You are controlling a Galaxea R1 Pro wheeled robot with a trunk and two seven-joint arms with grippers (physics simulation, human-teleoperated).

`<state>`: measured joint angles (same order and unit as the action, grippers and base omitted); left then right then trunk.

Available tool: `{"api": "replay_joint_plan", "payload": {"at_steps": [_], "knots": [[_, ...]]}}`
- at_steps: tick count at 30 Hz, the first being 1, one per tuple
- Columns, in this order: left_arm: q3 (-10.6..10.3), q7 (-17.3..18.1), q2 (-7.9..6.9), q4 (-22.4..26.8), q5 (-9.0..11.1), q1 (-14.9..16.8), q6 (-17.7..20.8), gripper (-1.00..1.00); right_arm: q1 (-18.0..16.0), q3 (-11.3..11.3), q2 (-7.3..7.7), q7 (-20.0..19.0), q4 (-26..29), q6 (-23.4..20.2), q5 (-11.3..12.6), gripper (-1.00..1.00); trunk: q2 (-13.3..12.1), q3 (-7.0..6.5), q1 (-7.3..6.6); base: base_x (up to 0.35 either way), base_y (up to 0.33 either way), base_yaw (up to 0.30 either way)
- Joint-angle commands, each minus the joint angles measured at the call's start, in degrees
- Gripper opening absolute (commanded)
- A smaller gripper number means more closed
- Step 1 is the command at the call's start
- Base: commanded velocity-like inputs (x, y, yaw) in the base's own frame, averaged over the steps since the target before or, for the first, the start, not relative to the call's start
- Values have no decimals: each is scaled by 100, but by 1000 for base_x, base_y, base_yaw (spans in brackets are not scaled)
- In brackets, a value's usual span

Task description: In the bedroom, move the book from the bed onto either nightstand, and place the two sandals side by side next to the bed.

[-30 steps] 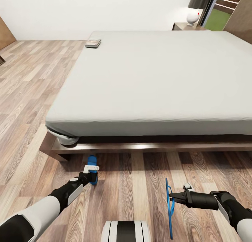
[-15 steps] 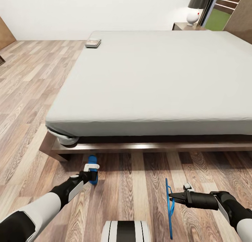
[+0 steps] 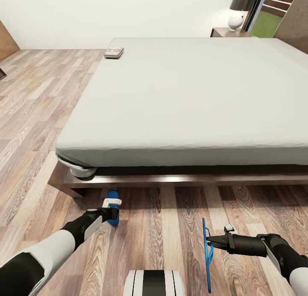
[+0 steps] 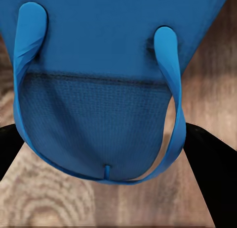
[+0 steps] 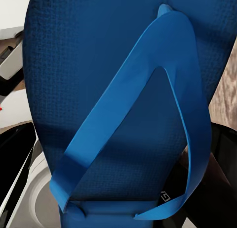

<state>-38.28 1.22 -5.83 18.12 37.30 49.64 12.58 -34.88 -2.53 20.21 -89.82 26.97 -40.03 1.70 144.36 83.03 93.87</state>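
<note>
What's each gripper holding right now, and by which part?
The right gripper holds one blue sandal on edge by its strap. The left gripper is at the other sandal; its grip cannot be told.

We see the book (image 3: 114, 53), thin and light-covered, lying flat at the far left corner of the bed (image 3: 184, 95), a grey mattress on a dark wood frame. One blue sandal (image 3: 112, 207) lies on the plank floor near the bed's corner. A second sandal (image 3: 208, 255) stands on edge, off the floor. A nightstand (image 3: 224, 32) stands beyond the bed.
</note>
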Motion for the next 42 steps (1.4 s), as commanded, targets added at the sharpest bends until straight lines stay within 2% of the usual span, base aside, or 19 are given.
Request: {"api": "replay_joint_plan", "payload": {"at_steps": [1, 11, 17, 24, 27, 31, 38, 42], "knots": [[-16, 5, -3, 9, 14, 9, 57, -100, -1, -2, -1, -18, 1, -61, 6, -100, 1, 4, -1, 0, 0, 0], [-13, -92, 1, 2, 22, 148, 498, -100, -1, -2, 0, -18, 1, -58, 6, -100, 1, 4, -1, 0, 0, 0], [-13, -95, -3, 3, 9, 254, 1060, -100, -1, -2, 1, -18, 1, -57, 6, -100, 1, 4, -1, 0, 0, 0], [-13, -88, 9, -18, 5, 271, 1207, -100, -1, -2, -4, -18, 1, -57, 6, -100, 1, 4, -1, 0, 0, 0], [-13, -89, 7, -25, 5, 273, 1220, -100, -1, -2, -7, -18, 1, -57, 6, -100, 5, 70, 7, 0, 0, 0], [-13, -94, -6, -21, 10, 274, 1221, -100, -1, -5, -3, -18, 1, -58, 6, -100, 5, 70, 7, 0, 0, 0], [-13, -96, 21, -22, 8, 319, 1233, -100, -1, -17, 0, -18, 1, -57, 13, -100, 13, 203, 22, 0, 0, 0], [-13, -98, 12, 1, 10, 338, 1478, -100, -1, -19, 1, -18, 1, -59, 14, -100, 13, 203, 22, 0, 0, 0]]}}
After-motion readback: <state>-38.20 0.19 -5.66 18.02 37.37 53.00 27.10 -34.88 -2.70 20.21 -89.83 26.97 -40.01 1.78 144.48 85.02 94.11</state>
